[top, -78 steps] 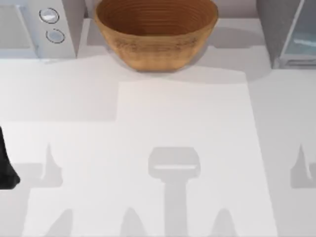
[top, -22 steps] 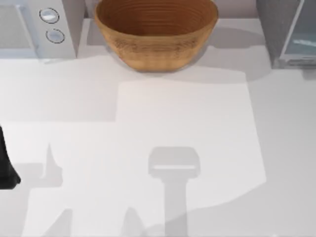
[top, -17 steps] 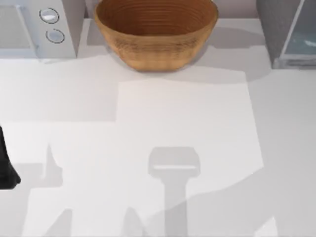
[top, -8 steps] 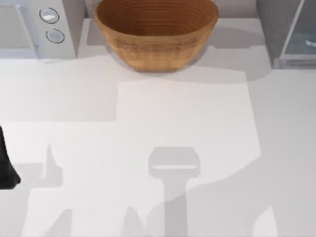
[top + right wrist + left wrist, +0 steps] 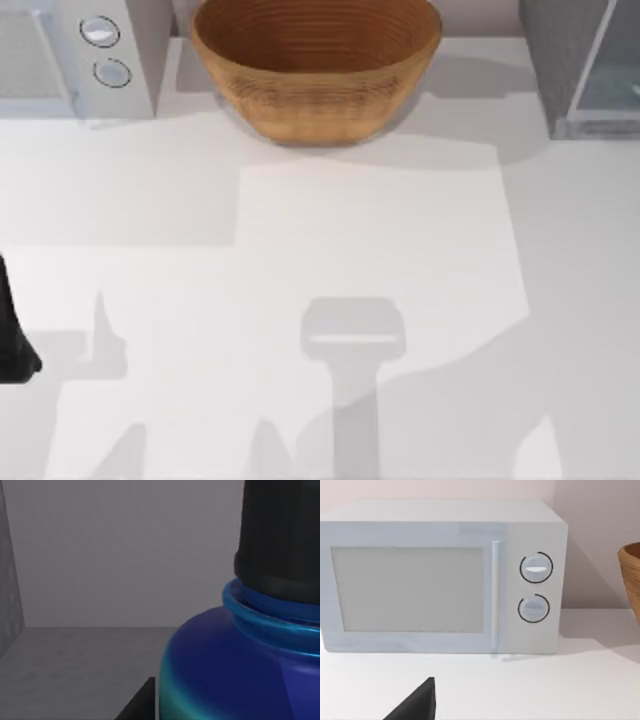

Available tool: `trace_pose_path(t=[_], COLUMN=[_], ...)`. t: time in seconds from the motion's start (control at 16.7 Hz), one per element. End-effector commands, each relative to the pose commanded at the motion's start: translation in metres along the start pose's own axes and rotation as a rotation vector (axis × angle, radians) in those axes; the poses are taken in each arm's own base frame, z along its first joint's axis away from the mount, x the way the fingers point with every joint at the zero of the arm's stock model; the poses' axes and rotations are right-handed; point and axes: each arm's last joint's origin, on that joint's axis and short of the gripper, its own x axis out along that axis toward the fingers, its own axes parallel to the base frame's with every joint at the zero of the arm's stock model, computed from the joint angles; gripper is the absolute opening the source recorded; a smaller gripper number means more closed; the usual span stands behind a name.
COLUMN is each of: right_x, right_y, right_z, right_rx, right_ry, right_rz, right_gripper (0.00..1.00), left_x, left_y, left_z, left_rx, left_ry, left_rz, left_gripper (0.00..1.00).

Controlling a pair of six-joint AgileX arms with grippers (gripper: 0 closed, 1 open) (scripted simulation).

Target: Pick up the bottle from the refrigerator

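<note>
The bottle (image 5: pixel 235 670) is bright blue with a cyan lower edge and a black cap (image 5: pixel 280 540). It looms very close in the right wrist view, standing on a grey floor in front of a grey back wall (image 5: pixel 110 550). A dark part of my right gripper (image 5: pixel 140 702) shows just beside the bottle's base. The refrigerator (image 5: pixel 560 60) stands at the table's far right, with its pale glass door (image 5: pixel 612 70) beside the grey body. My left arm (image 5: pixel 12 340) is parked at the table's left edge, and a dark tip of its gripper (image 5: pixel 415 705) points toward the microwave.
A light-grey microwave (image 5: pixel 70 60) with two round knobs (image 5: pixel 536 568) stands at the far left. A brown woven basket (image 5: pixel 315 60) sits at the far middle. A broad shadow lies over the table's near right part.
The broad shadow on the table's near right has spread and shifted a little toward the middle. The left arm, basket and microwave have not moved.
</note>
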Motion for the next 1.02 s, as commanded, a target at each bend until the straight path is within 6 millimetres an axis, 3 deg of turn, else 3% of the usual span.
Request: trace_pose_path(t=[0.24, 0.3, 0.84, 1.02], right_x=[0.0, 0.0, 0.0, 0.0], right_y=[0.0, 0.0, -0.001, -0.002], right_z=[0.0, 0.0, 0.002, 0.021], right_rx=[0.0, 0.0, 0.001, -0.001], right_ry=[0.0, 0.0, -0.002, -0.006], right_rz=[0.0, 0.0, -0.003, -0.003], right_gripper=[0.02, 0.0, 0.0, 0.0], left_x=[0.0, 0.0, 0.0, 0.0], left_y=[0.0, 0.0, 0.0, 0.0], left_z=[0.0, 0.0, 0.0, 0.0], left_rx=[0.0, 0.0, 0.0, 0.0], left_ry=[0.0, 0.0, 0.0, 0.0], left_rz=[0.0, 0.0, 0.0, 0.0], left_gripper=[1.0, 1.0, 1.0, 1.0])
